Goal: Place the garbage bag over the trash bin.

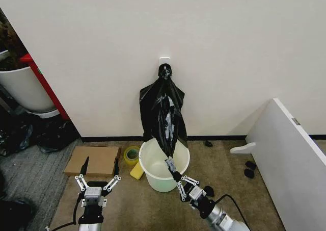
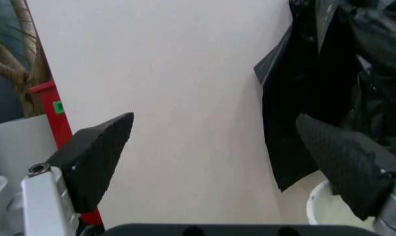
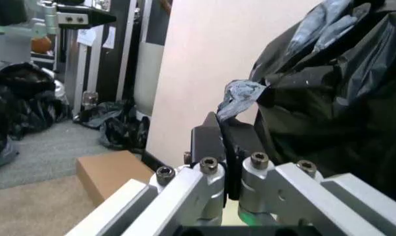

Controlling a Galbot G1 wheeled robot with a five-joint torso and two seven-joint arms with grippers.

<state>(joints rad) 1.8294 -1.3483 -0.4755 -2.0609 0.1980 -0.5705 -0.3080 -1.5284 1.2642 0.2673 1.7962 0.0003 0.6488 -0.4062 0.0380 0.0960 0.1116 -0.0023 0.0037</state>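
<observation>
Your right tool [image 1: 171, 164] pinches the garbage bag [image 1: 163, 113] tip above the trash bin [image 1: 153, 177]; left tool [image 1: 98, 182] waits wide open; next, it grips the bag too

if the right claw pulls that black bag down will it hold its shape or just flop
Probably flop: the garbage bag hangs in loose crinkled folds from the wall hook. Its glossy film looks slippery, so it might slide from the right claw, shut on its lower tip above the trash bin. It looks light.

Glossy black bag [image 1: 163, 113] hangs crumpled from the wall, lower tip over the open cream bin [image 1: 164, 165], upright on the carpet.
</observation>
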